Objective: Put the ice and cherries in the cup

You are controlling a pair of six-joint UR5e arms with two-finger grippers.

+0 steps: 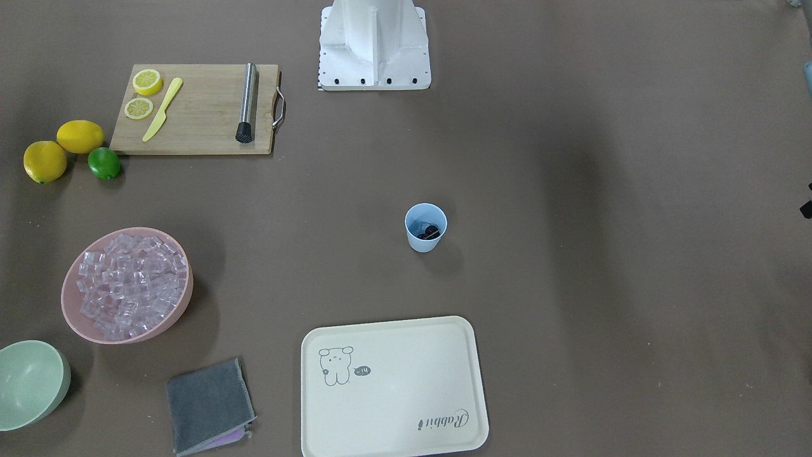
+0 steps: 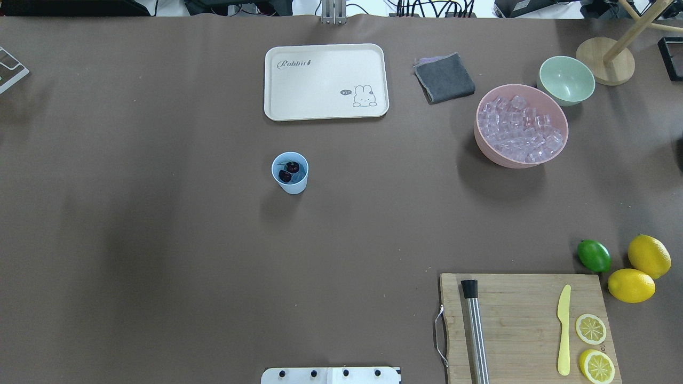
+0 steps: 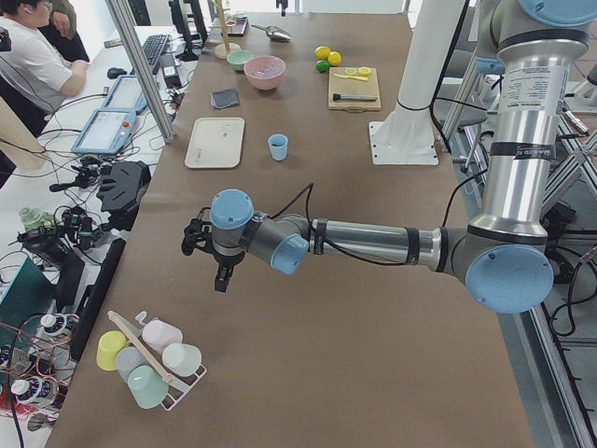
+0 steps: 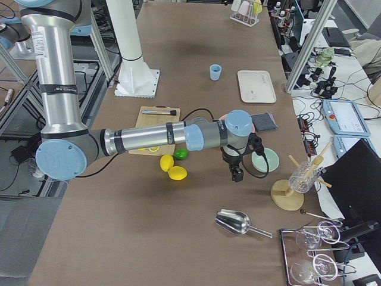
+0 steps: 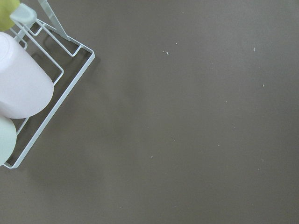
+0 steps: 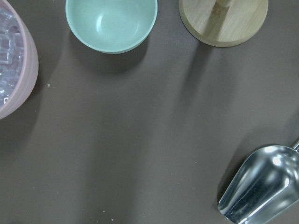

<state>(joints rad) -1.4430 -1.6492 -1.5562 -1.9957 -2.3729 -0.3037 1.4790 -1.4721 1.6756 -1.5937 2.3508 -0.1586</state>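
The light blue cup (image 1: 425,236) stands upright near the table's middle, also in the overhead view (image 2: 291,184). The dark cherries (image 1: 432,231) lie inside it, seen from above (image 2: 290,169). I cannot tell whether ice lies in the cup. The ice (image 1: 130,282) fills the pink bowl (image 1: 182,303), also in the overhead view (image 2: 520,128). My left gripper (image 3: 222,275) hangs far from the cup at the table's left end, near a cup rack. My right gripper (image 4: 236,174) hangs at the right end beside the pale green bowl (image 4: 265,159). I cannot tell whether either gripper is open.
A cream tray (image 2: 325,81) and a grey cloth (image 2: 444,78) lie beyond the cup. A cutting board (image 2: 525,325) carries a muddler, a yellow knife and lemon slices; lemons and a lime (image 2: 594,255) lie beside it. A metal scoop (image 6: 261,186) and a wooden stand (image 6: 224,21) are near my right gripper.
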